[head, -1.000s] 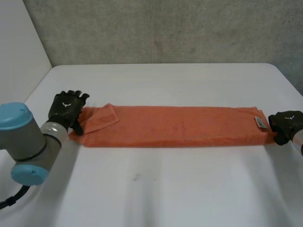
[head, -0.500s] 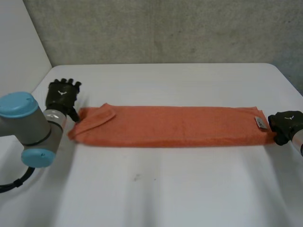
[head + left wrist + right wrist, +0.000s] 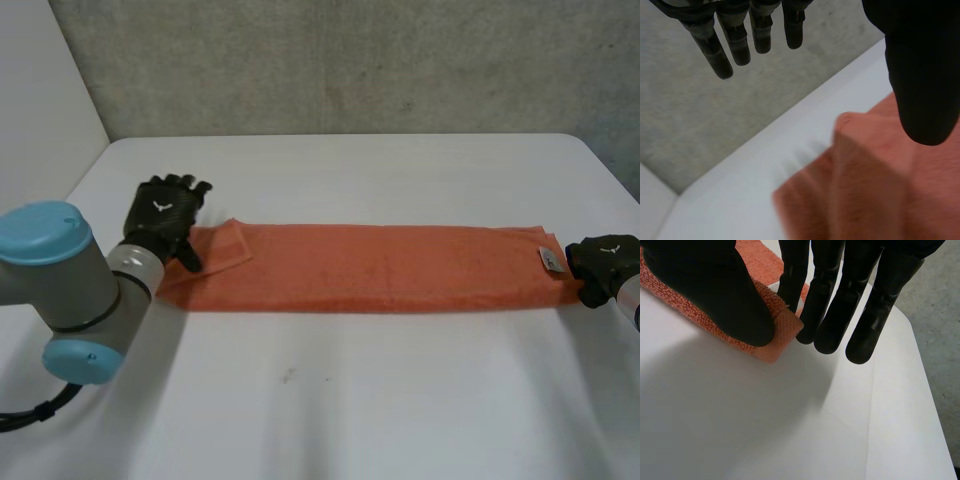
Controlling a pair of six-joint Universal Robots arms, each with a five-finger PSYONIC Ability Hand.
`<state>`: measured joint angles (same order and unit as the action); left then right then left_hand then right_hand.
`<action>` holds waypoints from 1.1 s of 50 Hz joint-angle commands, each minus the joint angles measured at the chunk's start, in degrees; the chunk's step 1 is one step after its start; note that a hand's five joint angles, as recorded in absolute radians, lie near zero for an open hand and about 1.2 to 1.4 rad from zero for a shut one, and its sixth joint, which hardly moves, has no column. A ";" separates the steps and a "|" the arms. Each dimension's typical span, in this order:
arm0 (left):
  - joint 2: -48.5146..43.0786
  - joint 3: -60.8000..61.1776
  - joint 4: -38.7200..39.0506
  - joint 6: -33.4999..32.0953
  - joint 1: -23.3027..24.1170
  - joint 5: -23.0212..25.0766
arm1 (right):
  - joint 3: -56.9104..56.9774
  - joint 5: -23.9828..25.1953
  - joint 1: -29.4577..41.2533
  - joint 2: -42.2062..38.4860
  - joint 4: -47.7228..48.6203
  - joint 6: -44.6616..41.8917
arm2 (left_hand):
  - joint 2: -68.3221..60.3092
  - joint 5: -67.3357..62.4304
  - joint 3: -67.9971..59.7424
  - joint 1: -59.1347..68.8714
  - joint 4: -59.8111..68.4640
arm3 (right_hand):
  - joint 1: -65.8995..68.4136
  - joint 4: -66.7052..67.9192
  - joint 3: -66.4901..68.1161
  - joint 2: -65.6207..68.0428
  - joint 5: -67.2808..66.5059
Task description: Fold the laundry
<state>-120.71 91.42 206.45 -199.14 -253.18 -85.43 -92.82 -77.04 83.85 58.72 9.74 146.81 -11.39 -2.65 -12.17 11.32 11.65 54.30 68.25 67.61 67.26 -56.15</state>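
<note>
The left hand (image 3: 163,213) hangs over the left end of the orange towel (image 3: 380,268), fingers straight, holding nothing. The right hand (image 3: 600,262) pinches its right corner between thumb and fingers.

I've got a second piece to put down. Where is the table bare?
Widest free patch: the white table between the orange towel and the near edge. Another bare strip lies beyond the towel, toward the wall. Crowded: the towel's ends, where the left hand and right hand sit.
</note>
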 commanded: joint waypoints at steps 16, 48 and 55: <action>-11.38 -11.08 -1.23 -0.28 -5.83 0.00 | 0.45 -0.04 -0.27 -0.01 -0.24 0.06 | 0.34 1.60 1.11 -0.26 -0.59 | 25.70 11.75 12.39 12.74 -13.85; 0.56 -1.42 -1.84 -3.72 -2.06 -3.34 | 0.27 -0.04 -2.91 0.96 -0.51 0.06 | 1.18 2.44 1.95 -1.10 -1.43 | 25.70 11.75 12.39 12.74 -13.85; -0.04 -0.45 -1.31 -0.29 1.81 -2.99 | -0.17 -0.04 -2.73 0.96 -0.60 0.06 | 1.35 2.60 2.12 -1.27 -1.60 | 25.70 11.75 12.39 12.74 -13.85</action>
<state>-120.32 90.14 204.68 -201.87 -254.49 -88.70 -92.62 -77.08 80.97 59.69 9.19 146.87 -11.39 -2.65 -12.16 11.32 11.65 54.30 68.25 67.61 67.26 -56.15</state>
